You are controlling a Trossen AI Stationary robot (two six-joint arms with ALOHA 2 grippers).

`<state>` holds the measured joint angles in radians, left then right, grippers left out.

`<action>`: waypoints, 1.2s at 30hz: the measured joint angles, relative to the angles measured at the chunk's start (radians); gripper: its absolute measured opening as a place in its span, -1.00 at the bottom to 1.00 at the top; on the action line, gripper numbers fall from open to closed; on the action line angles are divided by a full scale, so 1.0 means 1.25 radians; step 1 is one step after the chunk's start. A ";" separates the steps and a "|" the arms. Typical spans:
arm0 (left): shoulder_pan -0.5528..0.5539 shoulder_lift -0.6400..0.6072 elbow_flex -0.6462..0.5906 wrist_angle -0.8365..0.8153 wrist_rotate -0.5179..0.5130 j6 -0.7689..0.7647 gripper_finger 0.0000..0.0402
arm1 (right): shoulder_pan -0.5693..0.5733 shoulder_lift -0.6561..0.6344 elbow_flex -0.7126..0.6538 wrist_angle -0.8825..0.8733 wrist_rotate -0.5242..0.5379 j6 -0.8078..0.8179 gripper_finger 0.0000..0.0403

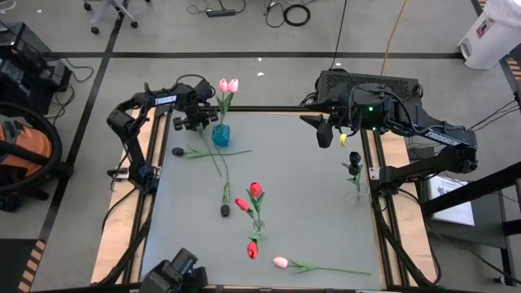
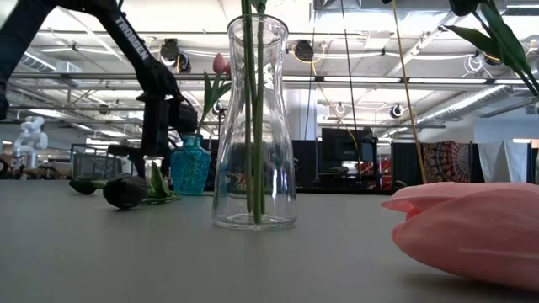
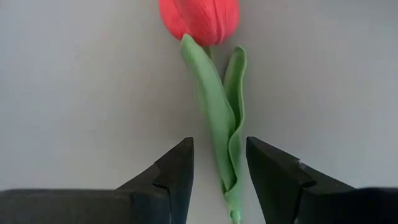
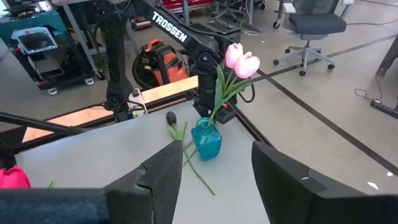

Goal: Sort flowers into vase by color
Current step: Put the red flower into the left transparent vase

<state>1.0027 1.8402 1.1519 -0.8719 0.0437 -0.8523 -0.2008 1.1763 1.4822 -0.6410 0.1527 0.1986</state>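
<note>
Two pink tulips (image 1: pixel 229 85) stand in a small blue vase (image 1: pixel 221 134) at the table's far left. My left gripper (image 1: pixel 195 122) is beside that vase, open. In the left wrist view a pink-red tulip head (image 3: pixel 199 18) shows ahead, and its green leaf (image 3: pixel 217 118) runs down between the fingers of the left gripper (image 3: pixel 219 168). Red tulips (image 1: pixel 256 190) stand in a clear vase (image 2: pixel 253 126) mid-table. Black tulips (image 1: pixel 354 167) stand at the right edge. My right gripper (image 1: pixel 326 134) hovers open above the far right, touching nothing. My left gripper has its open fingers on either side of the tulip's green leaf (image 3: pixel 231 155), low on the stem. A gap shows on one side of the leaf. On the other side the leaf lies close to the finger (image 3: pixel 273 174), and I cannot tell whether they touch.
Loose tulips lie on the table: a pink one (image 1: pixel 281 262) near the front edge, and black ones (image 1: pixel 177 151) (image 1: pixel 225 210) on the left half. Open tabletop lies between the middle vase and the right edge.
</note>
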 joint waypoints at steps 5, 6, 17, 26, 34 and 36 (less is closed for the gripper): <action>0.000 0.004 0.000 0.001 -0.025 0.017 -0.24 | 0.000 0.000 0.000 0.000 -0.001 0.000 -0.08; 0.000 0.004 0.000 0.000 -0.030 0.018 -0.24 | 0.000 0.000 0.000 0.000 -0.001 0.000 -0.08; 0.000 0.004 0.000 0.003 -0.057 0.018 -0.34 | 0.001 0.000 0.000 0.000 -0.001 0.000 -0.08; 0.000 0.004 0.000 0.003 -0.058 0.046 -0.64 | 0.001 0.000 0.000 0.000 -0.001 0.000 -0.08; 0.000 0.004 0.000 -0.003 -0.058 0.107 -0.95 | 0.001 0.000 0.000 0.000 -0.001 0.000 -0.08; 0.000 0.003 0.000 -0.008 -0.058 0.108 -0.97 | 0.001 0.000 0.000 0.000 -0.001 0.000 -0.08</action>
<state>1.0030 1.8442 1.1519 -0.8822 -0.0284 -0.7167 -0.2001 1.1763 1.4822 -0.6411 0.1516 0.1982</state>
